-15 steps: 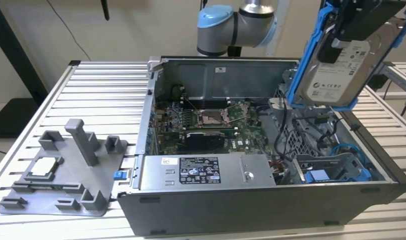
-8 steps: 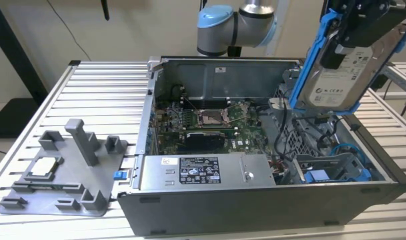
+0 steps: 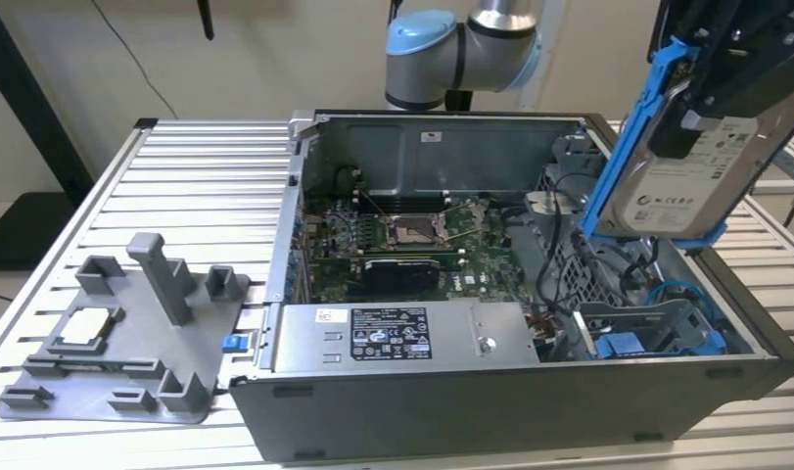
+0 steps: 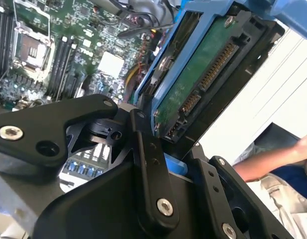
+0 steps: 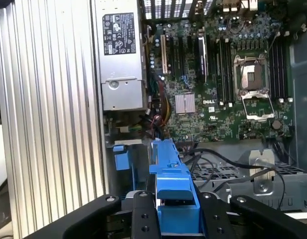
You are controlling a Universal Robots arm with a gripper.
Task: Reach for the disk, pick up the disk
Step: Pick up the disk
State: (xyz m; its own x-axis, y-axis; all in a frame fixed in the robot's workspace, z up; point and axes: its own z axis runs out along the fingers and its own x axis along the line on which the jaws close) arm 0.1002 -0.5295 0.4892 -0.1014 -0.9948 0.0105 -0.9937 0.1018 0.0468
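**Disk in the grip, held above the open case**

The gripper (image 3: 729, 93) is closed on the disk (image 3: 677, 186); you have it clear of the computer case (image 3: 501, 411), at the exterior view's right, above the blue bay (image 3: 658, 338) in the case's corner. The disk hangs nearly on edge, label side facing the exterior camera, with its blue bracket (image 3: 631, 137) running along the long edge and round the lower end.

In the second wrist view the black fingers (image 4: 148, 164) clamp the bracket at one short end of the disk (image 4: 203, 79), green circuit board and connector exposed. In the first wrist view the bracket (image 5: 173, 189) sits centred between the finger links, with the motherboard (image 5: 218, 74) and power supply (image 5: 121, 55) spread out beyond it.

Notes for holding this step well:
- The hold looks to be on plastic at one end only, so most of the disk's weight hangs beyond the fingers. Judge it as a grip that could pivot; keep wrist motion slow and avoid sudden rotation.
- The loose black cables (image 3: 567, 250) lie close under the disk's lower corner. Keep that corner above them so nothing snags.
- Keep pressure on the bracket, not on the bare board side.
- A person's arm (image 4: 272, 157) shows in the second wrist view, beyond the case. Keep the travel away from that side.

The grey fixture tray (image 3: 110, 343), well apart on the slatted table (image 3: 188, 176), carries a small silver chip (image 3: 86, 328); that is not your part.
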